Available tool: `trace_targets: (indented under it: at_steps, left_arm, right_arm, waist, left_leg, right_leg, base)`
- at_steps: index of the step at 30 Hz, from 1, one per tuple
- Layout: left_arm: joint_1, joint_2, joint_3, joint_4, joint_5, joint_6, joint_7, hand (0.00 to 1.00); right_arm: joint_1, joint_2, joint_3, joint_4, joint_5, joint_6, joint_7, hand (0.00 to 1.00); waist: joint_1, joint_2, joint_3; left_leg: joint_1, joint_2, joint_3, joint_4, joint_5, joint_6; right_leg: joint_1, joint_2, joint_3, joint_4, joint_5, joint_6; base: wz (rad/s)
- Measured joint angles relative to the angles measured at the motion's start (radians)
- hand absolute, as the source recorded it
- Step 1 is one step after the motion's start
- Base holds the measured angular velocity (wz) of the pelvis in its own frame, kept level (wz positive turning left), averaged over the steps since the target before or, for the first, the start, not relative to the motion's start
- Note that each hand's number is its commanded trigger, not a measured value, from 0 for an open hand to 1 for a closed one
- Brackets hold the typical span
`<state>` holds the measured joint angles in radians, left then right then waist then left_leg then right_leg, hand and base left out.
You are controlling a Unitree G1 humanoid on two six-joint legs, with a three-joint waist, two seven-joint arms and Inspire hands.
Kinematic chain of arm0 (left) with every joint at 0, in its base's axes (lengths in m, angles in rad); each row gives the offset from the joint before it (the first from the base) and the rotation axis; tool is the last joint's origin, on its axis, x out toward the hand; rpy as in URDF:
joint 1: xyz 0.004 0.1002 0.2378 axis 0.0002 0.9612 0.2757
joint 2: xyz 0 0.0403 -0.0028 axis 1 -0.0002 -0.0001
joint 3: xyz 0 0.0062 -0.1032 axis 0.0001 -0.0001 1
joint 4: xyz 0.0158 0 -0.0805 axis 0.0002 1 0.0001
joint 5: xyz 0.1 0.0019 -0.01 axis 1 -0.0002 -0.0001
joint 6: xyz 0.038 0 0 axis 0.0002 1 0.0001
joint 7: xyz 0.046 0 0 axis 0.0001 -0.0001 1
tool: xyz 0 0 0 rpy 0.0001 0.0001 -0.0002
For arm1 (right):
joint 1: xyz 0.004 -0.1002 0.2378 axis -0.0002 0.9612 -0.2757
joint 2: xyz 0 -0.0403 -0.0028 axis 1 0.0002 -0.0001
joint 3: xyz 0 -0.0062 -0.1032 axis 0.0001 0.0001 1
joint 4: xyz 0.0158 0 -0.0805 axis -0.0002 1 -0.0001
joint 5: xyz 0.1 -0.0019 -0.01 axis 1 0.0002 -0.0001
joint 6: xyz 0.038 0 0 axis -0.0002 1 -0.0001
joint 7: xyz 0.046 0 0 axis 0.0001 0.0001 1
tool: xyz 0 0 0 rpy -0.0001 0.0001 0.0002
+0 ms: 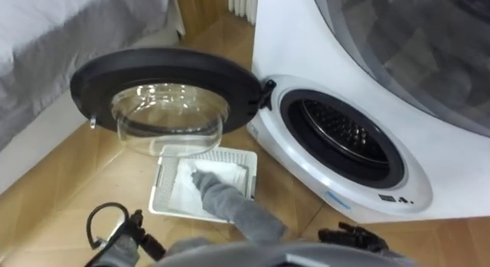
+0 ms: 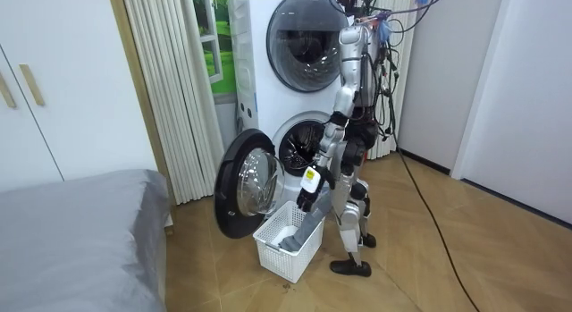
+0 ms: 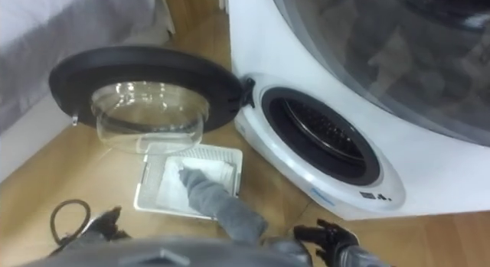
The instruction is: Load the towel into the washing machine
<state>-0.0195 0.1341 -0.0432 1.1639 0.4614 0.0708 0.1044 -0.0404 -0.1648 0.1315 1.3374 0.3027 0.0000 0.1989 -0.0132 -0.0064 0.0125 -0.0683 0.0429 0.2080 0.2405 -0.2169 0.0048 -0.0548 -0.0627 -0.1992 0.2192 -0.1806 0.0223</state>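
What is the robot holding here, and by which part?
Nothing, apparently: the grey cloth towel hangs over the white plastic basket's rim, with the left hand and right hand apart from it on either side.

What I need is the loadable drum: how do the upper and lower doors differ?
The lower door is swung open, baring its drum; the upper door is shut. The lower door stands by the white basket; the upper door sits above it. Both are round, dark-rimmed, glass-windowed.
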Motion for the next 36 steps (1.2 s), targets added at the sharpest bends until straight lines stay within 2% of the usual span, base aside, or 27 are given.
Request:
trace_targets:
  at_steps: [2, 3, 4, 5, 7, 8, 10, 11, 12, 13, 14, 15, 18, 20, 22, 25, 29, 32, 34, 36]
  left_arm:
    - [-0.040, -0.001, -0.011, 0.022, 0.002, -0.018, 0.005, 0.00]
    - [-0.071, -0.004, -0.018, 0.036, 0.002, -0.042, 0.014, 0.00]
    - [-0.105, -0.006, -0.026, 0.046, 0.003, -0.063, 0.017, 0.00]
    - [-0.120, -0.006, -0.034, 0.053, 0.004, -0.072, 0.018, 0.00]
    - [-0.182, -0.010, -0.055, 0.075, 0.003, -0.099, 0.018, 0.00]
    - [-0.195, -0.011, -0.065, 0.076, 0.005, -0.104, 0.018, 0.00]
    - [-0.252, -0.023, -0.101, 0.086, 0.016, -0.110, 0.017, 0.00]
    - [-0.266, -0.026, -0.108, 0.087, 0.024, -0.111, 0.017, 0.00]
    - [-0.299, -0.026, -0.126, 0.095, 0.039, -0.122, 0.017, 0.00]
    - [-0.332, -0.027, -0.149, 0.097, 0.058, -0.126, 0.017, 0.00]
    - [-0.349, -0.027, -0.170, 0.097, 0.061, -0.126, 0.017, 0.00]
    - [-0.379, -0.028, -0.207, 0.097, 0.063, -0.126, 0.017, 0.00]
    - [-0.446, -0.034, -0.289, 0.096, 0.084, -0.139, 0.018, 0.00]
    - [-0.497, -0.034, -0.319, 0.095, 0.097, -0.145, 0.020, 0.00]
    - [-0.558, -0.038, -0.327, 0.096, 0.102, -0.149, 0.037, 0.00]
    - [-0.609, -0.038, -0.336, 0.093, 0.103, -0.149, 0.059, 0.00]
    - [-0.647, -0.033, -0.387, 0.087, 0.103, -0.154, 0.084, 0.00]
    - [-0.669, -0.023, -0.432, 0.092, 0.110, -0.156, 0.091, 0.00]
    - [-0.697, -0.018, -0.432, 0.103, 0.121, -0.164, 0.109, 0.00]
    - [-0.714, -0.007, -0.433, 0.104, 0.123, -0.172, 0.124, 0.00]
  right_arm:
    - [-0.038, 0.005, 0.007, 0.027, -0.005, -0.001, 0.006, 0.00]
    - [-0.061, 0.005, 0.016, 0.035, -0.002, -0.002, 0.010, 0.00]
    - [-0.081, 0.008, 0.025, 0.035, -0.001, -0.006, 0.011, 0.00]
    - [-0.090, 0.010, 0.025, 0.035, -0.003, -0.008, 0.010, 0.00]
    - [-0.135, 0.017, 0.025, 0.037, -0.012, -0.021, 0.010, 0.00]
    - [-0.146, 0.017, 0.026, 0.038, -0.012, -0.024, 0.009, 0.00]
    - [-0.197, 0.019, 0.035, 0.047, -0.012, -0.031, 0.002, 0.00]
    - [-0.213, 0.020, 0.041, 0.052, -0.012, -0.032, 0.001, 0.00]
    - [-0.250, 0.022, 0.044, 0.059, -0.012, -0.033, 0.001, 0.00]
    - [-0.277, 0.023, 0.045, 0.062, -0.013, -0.038, 0.001, 0.00]
    - [-0.288, 0.023, 0.047, 0.064, -0.015, -0.042, 0.001, 0.00]
    - [-0.325, 0.022, 0.053, 0.062, -0.015, -0.044, 0.001, 0.00]
    - [-0.377, 0.021, 0.086, 0.056, -0.016, -0.045, 0.003, 0.00]
    - [-0.406, 0.020, 0.116, 0.047, -0.017, -0.045, 0.003, 0.00]
    - [-0.434, 0.018, 0.124, 0.022, -0.017, -0.045, -0.001, 0.00]
    - [-0.463, 0.017, 0.132, -0.009, -0.014, -0.044, -0.014, 0.00]
    - [-0.488, 0.009, 0.162, -0.050, 0.023, -0.045, -0.016, 0.00]
    - [-0.511, 0.007, 0.176, -0.066, 0.075, -0.046, -0.023, 0.00]
    - [-0.532, 0.006, 0.195, -0.075, 0.094, -0.047, -0.027, 0.00]
    - [-0.534, 0.005, 0.208, -0.101, 0.088, -0.052, -0.033, 0.00]
  waist:
    - [-0.010, 0.004, 0.0032]
    - [-0.009, 0.005, 0.0062]
    - [-0.009, 0.005, 0.0142]
    - [-0.010, 0.005, 0.0182]
    - [-0.014, 0.005, 0.0208]
    - [-0.015, 0.006, 0.0214]
    - [-0.026, 0.012, 0.0322]
    - [-0.029, 0.013, 0.0348]
    - [-0.036, 0.014, 0.0456]
    - [-0.047, 0.016, 0.0524]
    - [-0.053, 0.017, 0.0550]
    - [-0.064, 0.020, 0.0620]
    - [-0.084, 0.021, 0.0692]
    - [-0.093, 0.023, 0.0725]
    - [-0.105, 0.028, 0.0841]
    - [-0.120, 0.033, 0.0979]
    - [-0.122, 0.031, 0.1009]
    - [-0.124, 0.026, 0.1043]
    - [-0.124, 0.016, 0.1117]
    - [-0.127, 0.007, 0.1176]
  left_leg:
    - [-0.020, -0.003, 0.004, 0.001, 0.003, 0.004]
    - [-0.040, -0.003, 0.009, 0.008, 0.004, 0.006]
    - [-0.062, -0.002, 0.009, 0.020, 0.005, 0.007]
    - [-0.070, -0.002, 0.010, 0.021, 0.005, 0.008]
    - [-0.132, -0.002, 0.013, 0.037, 0.009, 0.013]
    - [-0.146, -0.002, 0.013, 0.039, 0.011, 0.015]
    - [-0.203, -0.001, 0.012, 0.062, 0.012, 0.017]
    - [-0.220, -0.001, 0.012, 0.068, 0.012, 0.018]
    - [-0.255, -0.001, 0.012, 0.078, 0.015, 0.020]
    - [-0.293, -0.001, 0.011, 0.090, 0.018, 0.023]
    - [-0.315, -0.003, 0.011, 0.096, 0.020, 0.025]
    - [-0.348, -0.004, 0.012, 0.107, 0.022, 0.027]
    - [-0.423, -0.001, 0.026, 0.134, 0.023, 0.030]
    - [-0.475, 0.002, 0.031, 0.153, 0.023, 0.031]
    - [-0.542, 0.013, 0.033, 0.185, 0.023, 0.031]
    - [-0.631, 0.018, 0.033, 0.228, 0.023, 0.031]
    - [-0.739, 0.022, 0.035, 0.263, 0.023, 0.031]
    - [-0.819, 0.036, 0.043, 0.310, 0.021, 0.034]
    - [-0.878, 0.049, 0.049, 0.357, 0.018, 0.038]
    - [-0.925, 0.062, 0.053, 0.404, 0.013, 0.045]
  right_leg:
    - [-0.024, -0.004, 0.002, 0.010, 0.000, 0.000]
    - [-0.052, -0.006, 0.007, 0.024, 0.000, 0.000]
    - [-0.073, -0.007, 0.010, 0.032, 0.001, -0.001]
    - [-0.085, -0.007, 0.012, 0.037, 0.001, -0.001]
    - [-0.154, -0.009, 0.023, 0.064, 0.003, -0.004]
    - [-0.173, -0.010, 0.027, 0.073, 0.003, -0.004]
    - [-0.231, -0.013, 0.030, 0.098, 0.003, -0.005]
    - [-0.249, -0.014, 0.031, 0.107, 0.003, -0.005]
    - [-0.288, -0.017, 0.031, 0.125, 0.003, -0.005]
    - [-0.329, -0.020, 0.032, 0.140, 0.005, -0.007]
    - [-0.352, -0.023, 0.033, 0.148, 0.005, -0.007]
    - [-0.387, -0.027, 0.035, 0.162, 0.006, -0.009]
    - [-0.463, -0.030, 0.046, 0.183, 0.009, -0.012]
    - [-0.517, -0.031, 0.052, 0.201, 0.010, -0.014]
    - [-0.585, -0.034, 0.058, 0.228, 0.013, -0.017]
    - [-0.677, -0.040, 0.060, 0.272, 0.012, -0.017]
    - [-0.799, -0.042, 0.066, 0.329, 0.012, -0.017]
    - [-0.881, -0.049, 0.068, 0.377, 0.012, -0.018]
    - [-0.935, -0.049, 0.069, 0.411, 0.010, -0.021]
    - [-0.970, -0.047, 0.068, 0.435, 0.001, -0.036]
  base:
    - [-0.07]
    - [-0.11]
    - [-0.10]
    - [-0.06]
    - [-0.10]
    - [-0.10]
    - [-0.02]
    - [0.00]
    - [0.00]
    - [0.03]
    - [0.00]
    - [-0.04]
    - [-0.07]
    - [-0.08]
    - [-0.09]
    - [-0.01]
    - [-0.01]
    - [0.00]
    - [0.00]
    - [0.00]
